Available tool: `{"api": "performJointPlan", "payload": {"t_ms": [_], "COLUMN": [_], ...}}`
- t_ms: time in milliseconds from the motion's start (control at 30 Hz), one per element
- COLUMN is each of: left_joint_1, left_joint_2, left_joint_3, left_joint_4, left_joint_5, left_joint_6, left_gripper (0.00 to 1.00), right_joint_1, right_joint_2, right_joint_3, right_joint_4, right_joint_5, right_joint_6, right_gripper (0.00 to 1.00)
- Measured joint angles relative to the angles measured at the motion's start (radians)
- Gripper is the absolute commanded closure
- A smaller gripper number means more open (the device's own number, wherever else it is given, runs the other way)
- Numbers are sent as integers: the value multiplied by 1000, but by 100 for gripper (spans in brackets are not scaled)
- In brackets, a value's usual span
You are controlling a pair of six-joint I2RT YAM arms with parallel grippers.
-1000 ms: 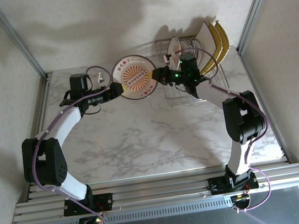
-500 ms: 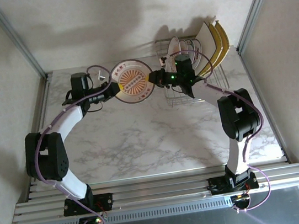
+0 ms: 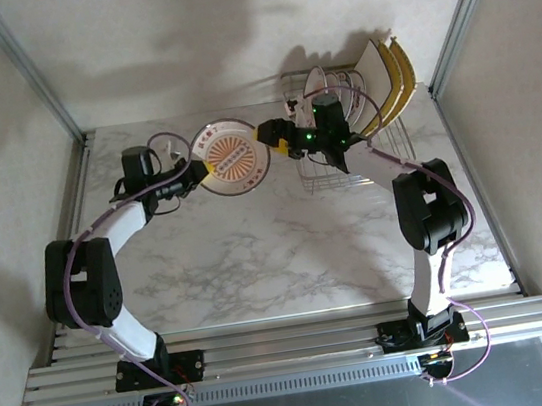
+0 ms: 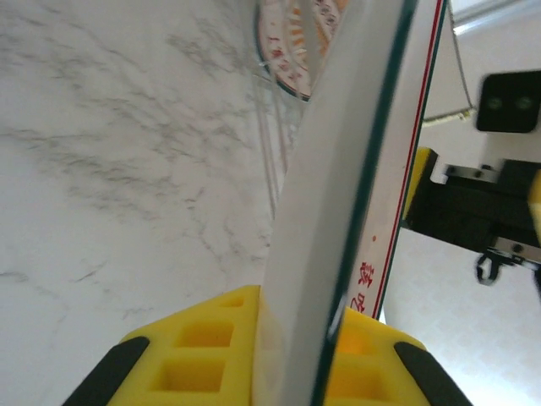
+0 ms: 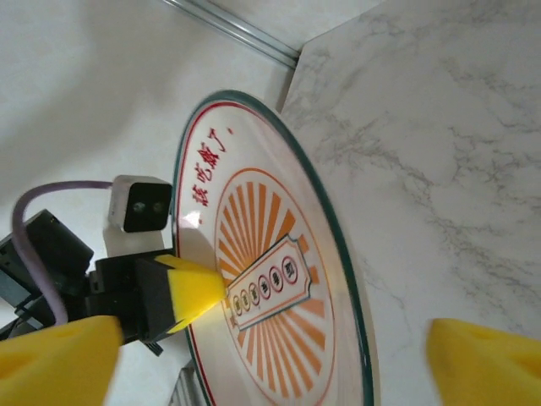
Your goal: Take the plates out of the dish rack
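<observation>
A round white plate (image 3: 231, 155) with an orange sunburst, red characters and a dark green rim hangs tilted above the marble table; the same plate (image 5: 270, 279) fills the middle of the right wrist view. My left gripper (image 3: 198, 170) is shut on its left edge, and its yellow pads (image 4: 211, 347) clamp the rim seen edge-on. My right gripper (image 3: 275, 138) stands open just right of the plate, its fingers (image 5: 59, 364) spread wide and touching nothing. The silver wire dish rack (image 3: 320, 178) behind it holds small white plates (image 3: 316, 84) and yellow square plates (image 3: 396, 74).
The marble table (image 3: 278, 252) stretches from the arms to the back wall. Aluminium frame posts (image 3: 25, 66) stand at both back corners. The right arm's wrist hangs over the rack's left half.
The plate has moved left and lower with my left gripper. My right gripper has let go of its right edge and followed a little to the left.
</observation>
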Motion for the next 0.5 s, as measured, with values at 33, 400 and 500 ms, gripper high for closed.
{"api": "performJointPlan", "payload": {"t_ms": [33, 400, 500], "left_joint_1": [10, 170, 200], "left_joint_2": [-2, -139, -161], "left_joint_3": [-6, -144, -169], "left_joint_4": [6, 198, 235], "left_joint_5": [-8, -209, -275], "left_joint_6": [-10, -213, -250], "left_gripper": [100, 100, 100], "right_joint_1": [-2, -36, -36], "right_joint_2": [-3, -84, -128], "right_joint_3": [10, 420, 453], "right_joint_4": [-25, -805, -962], "right_joint_5": [8, 477, 648], "right_joint_6": [-15, -372, -429], "right_gripper": [1, 1, 1]}}
